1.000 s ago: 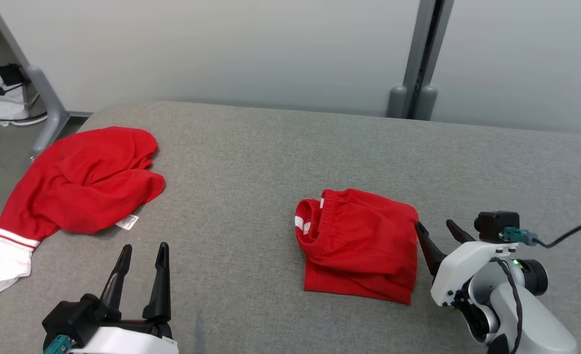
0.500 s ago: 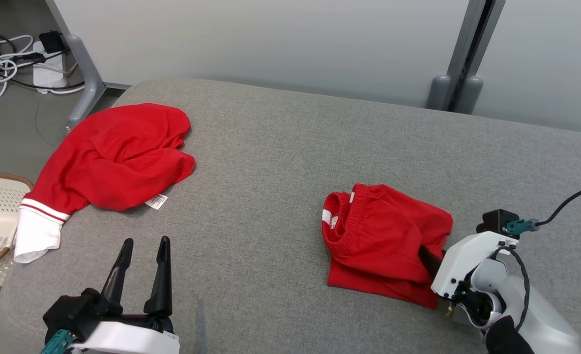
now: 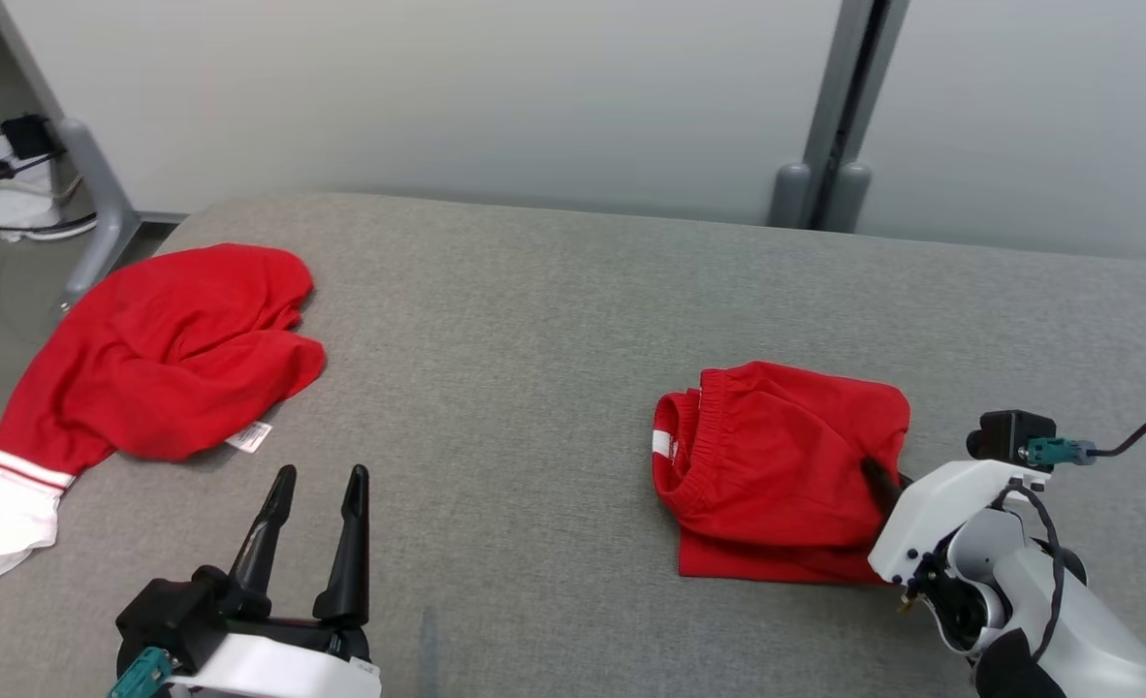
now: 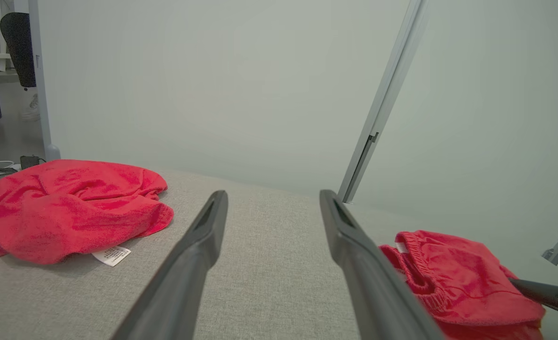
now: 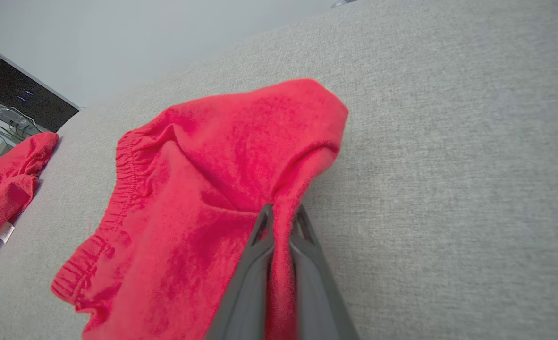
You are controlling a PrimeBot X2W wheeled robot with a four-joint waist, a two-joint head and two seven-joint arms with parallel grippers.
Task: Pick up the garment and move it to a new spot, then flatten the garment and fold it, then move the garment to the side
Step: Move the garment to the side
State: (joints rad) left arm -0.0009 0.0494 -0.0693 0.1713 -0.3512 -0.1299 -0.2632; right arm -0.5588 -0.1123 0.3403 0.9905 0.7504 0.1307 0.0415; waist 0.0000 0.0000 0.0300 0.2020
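loose cloth (image 3: 156, 354): red with a white cuff, crumpled at the far left of the counter (image 3: 534, 320); by my reading, not part of this step.
left gripper (image 3: 321, 475): fingers wide apart and empty, hovering over bare counter near the front edge, well apart from both cloths.
garment (image 3: 777, 465): red shorts folded to a rough rectangle, waistband to the left, lying right of centre on the counter.
right gripper (image 3: 875, 473): fingers together, clamped on a pinch of the garment's right edge.
step in hand: probably the last one, moving the folded garment to the side.
how to do it well: the pinch takes a ridge of the top layer, and it cannot be told whether the lower layers are caught. A high lift could let the fold drop open. A slow, low drag or shallow lift toward the free right side is safer, letting go once the stack lies flat.
risk: the waistband end would trail and may roll under or skew.
head view gives: the whole layout, with the two cloths well apart and room to the right of the garment.
left wrist view gives: the gap between its own fingers (image 4: 208, 236), and the garment's thickness side-on with one right-gripper tip against it.
right wrist view gives: the grip itself, cloth bunched into a ridge between the fingers (image 5: 250, 283); in the head view the wrist half hides it.
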